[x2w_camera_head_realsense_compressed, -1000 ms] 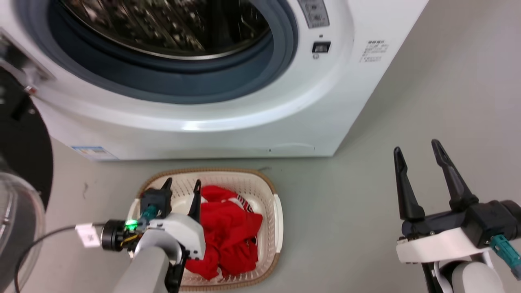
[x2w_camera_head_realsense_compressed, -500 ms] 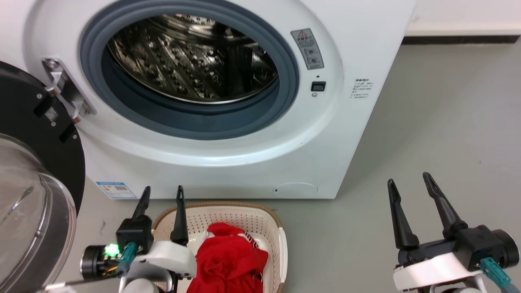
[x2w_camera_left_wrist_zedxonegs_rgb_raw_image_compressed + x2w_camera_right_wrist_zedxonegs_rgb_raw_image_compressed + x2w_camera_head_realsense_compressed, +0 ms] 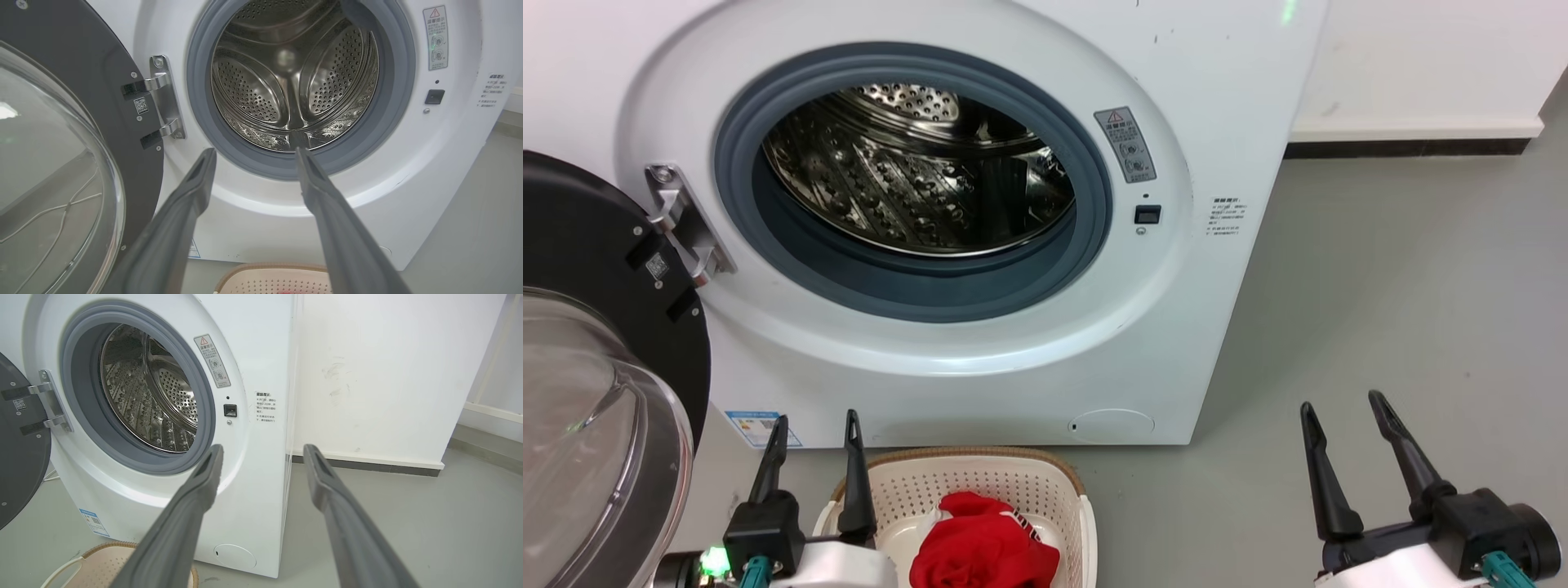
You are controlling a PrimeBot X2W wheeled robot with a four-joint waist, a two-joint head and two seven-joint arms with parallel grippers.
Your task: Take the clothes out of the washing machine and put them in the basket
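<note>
The glass door [image 3: 596, 392] of the washing machine [image 3: 980, 384] hangs swung wide at the machine's left, hinged beside the grey-rimmed opening. Below the machine's front, toward its left corner, the left pincer [image 3: 817, 416] stands released, its two dark fingers spread apart and upright, gripping nothing and touching nothing; seen from its own wrist, the fingers frame the lower edge of the opening. Just in front of the machine, on the floor [image 3: 1405, 327], sits the basket [image 3: 972, 452], and the clothes [image 3: 984, 551], a heap of red cloth, lie inside it. The steel drum [image 3: 915, 180] shows bare metal with no cloth in the part that can be seen. Off the machine's right corner, over open floor, the right pincer [image 3: 1341, 400] is likewise released, fingers parted wide and empty. Against a second ago, the head camera has lifted, so the whole opening of the machine now shows and only the basket's far part. The left pincer, then poised over the basket's inside next to the red cloth, now stands at the basket's left edge, one finger outside it. The right pincer's spread is unchanged, and the clothes lie in the basket as before.
</note>
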